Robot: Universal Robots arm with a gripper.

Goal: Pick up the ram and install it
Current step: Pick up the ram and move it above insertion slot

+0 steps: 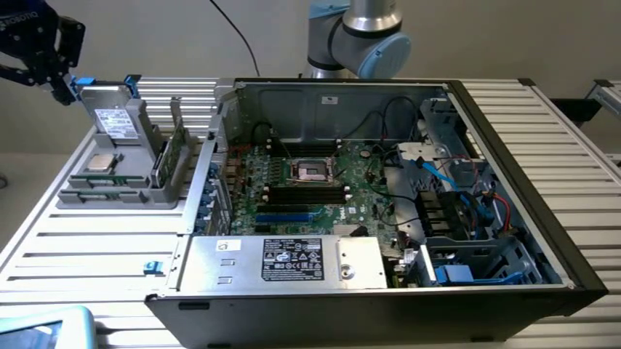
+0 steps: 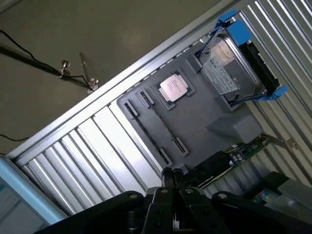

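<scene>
1. Tool (image 1: pixel 60 86) hangs at the tray's (image 1: pixel 145 190) 11 o'clock, and it's clenched.
2. Ram (image 1: pixel 100 195) sits edge-up in the tray's 6 o'clock slot, untouched.
3. Risk, I'd guess: clipping the hard drive (image 1: pixel 118 120) on the way down, or a skewed pinch.

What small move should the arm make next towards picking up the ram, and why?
Probably bring the gripper down and centre it over the long narrow slots of the grey holder. It hangs above the holder, apart from it, and the motherboard's black slots look unfilled. The ram sits in the holder's slot.
</scene>
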